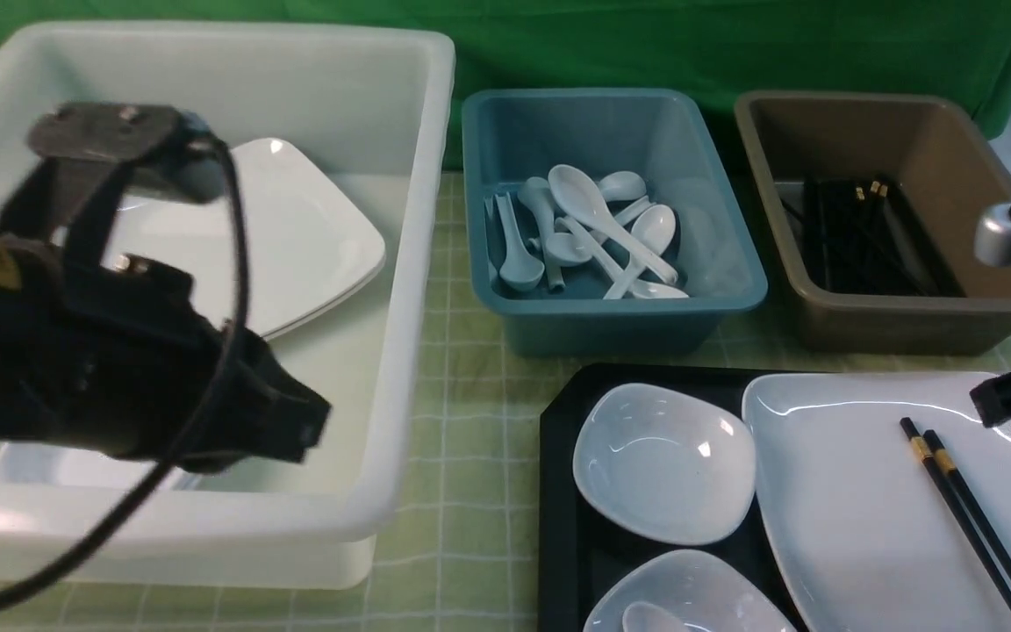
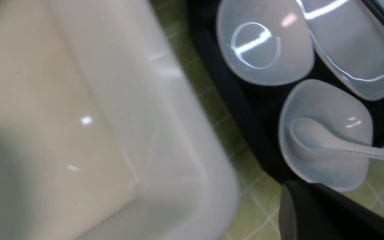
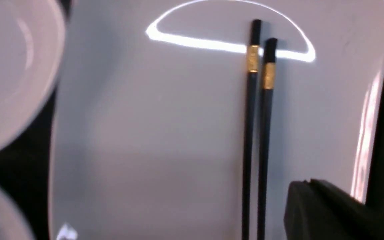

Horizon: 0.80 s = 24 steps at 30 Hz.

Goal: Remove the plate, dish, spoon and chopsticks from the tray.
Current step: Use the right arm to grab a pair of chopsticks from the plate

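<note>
The left gripper (image 1: 304, 430) is closed and empty over the white tub (image 1: 409, 351). Right of it, the tray (image 1: 562, 527) holds two dishes (image 1: 663, 465), the spoon (image 2: 315, 136) in the nearer, and the plate (image 1: 821, 491) bearing the chopsticks (image 1: 962, 500). The right gripper (image 1: 1010, 417), closed and empty, hovers above the plate.

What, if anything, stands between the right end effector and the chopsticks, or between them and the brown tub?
Nothing visible separates the right end effector from the chopsticks. Toward the brown tub, only its raised near wall stands in the way, so they would need lifting over it.
</note>
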{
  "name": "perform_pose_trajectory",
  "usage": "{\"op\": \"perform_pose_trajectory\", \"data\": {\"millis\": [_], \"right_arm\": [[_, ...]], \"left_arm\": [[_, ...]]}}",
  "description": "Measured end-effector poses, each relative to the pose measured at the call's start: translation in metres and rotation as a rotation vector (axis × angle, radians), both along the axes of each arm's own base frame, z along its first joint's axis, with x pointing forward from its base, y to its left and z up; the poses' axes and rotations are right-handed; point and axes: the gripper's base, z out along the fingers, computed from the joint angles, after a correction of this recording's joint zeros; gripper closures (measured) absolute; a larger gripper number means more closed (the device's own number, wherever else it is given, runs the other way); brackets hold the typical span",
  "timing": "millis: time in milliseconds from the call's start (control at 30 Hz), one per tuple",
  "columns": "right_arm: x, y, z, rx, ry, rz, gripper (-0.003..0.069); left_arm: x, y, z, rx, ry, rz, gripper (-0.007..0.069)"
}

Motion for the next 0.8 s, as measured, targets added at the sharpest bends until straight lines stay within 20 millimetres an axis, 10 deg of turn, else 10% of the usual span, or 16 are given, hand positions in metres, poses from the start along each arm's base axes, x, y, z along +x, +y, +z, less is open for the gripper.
{"op": "perform_pose_trajectory", "data": {"millis": [400,700,800], "right_arm": [[0.039,-0.015,-0.072,0.086,0.157,-0.102,0.0172],[0.048,-0.015,-0.107,0.078,0.252,-0.100,0.0167],[0.049,-0.016,-0.107,0.070,0.252,-0.082,0.0332]], "left_arm": [[0.027,-0.132,-0.036,0.037,-0.008,-0.287,0.0604],[0.039,-0.161,-0.055,0.078,0.016,-0.338,0.0604],[0.040,-0.161,-0.056,0.091,0.004,-0.351,0.0604]]}}
